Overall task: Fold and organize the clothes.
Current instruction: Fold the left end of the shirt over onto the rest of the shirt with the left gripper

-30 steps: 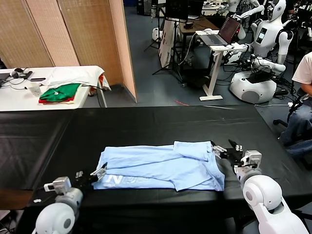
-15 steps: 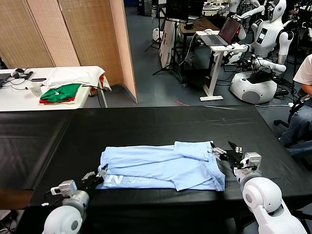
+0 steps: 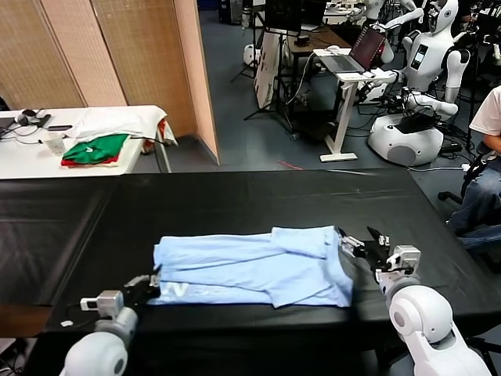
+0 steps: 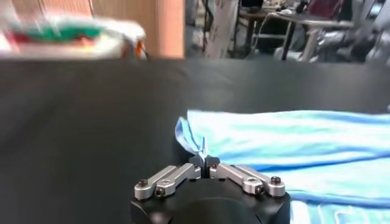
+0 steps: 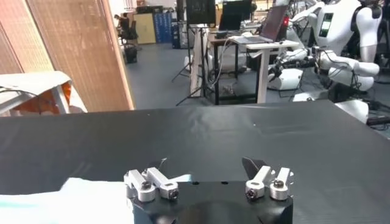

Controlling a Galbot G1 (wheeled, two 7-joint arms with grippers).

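Left gripper (image 4: pixel 205 159) pinches the T-shirt (image 3: pixel 250 265)

It clamps the shirt's left edge, near its middle; right gripper (image 3: pixel 360 242) stands spread wide beside the opposite edge.

Left gripper (image 3: pixel 149 283) pinched closed; right gripper (image 3: pixel 359 240) spread wide.

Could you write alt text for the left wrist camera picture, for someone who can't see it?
The left gripper, its jaws shut, pinches the left edge of the light-blue T-shirt, which lies spread on a black table. Far behind, blurred, a pile of green, red and white cloth sits on another table.
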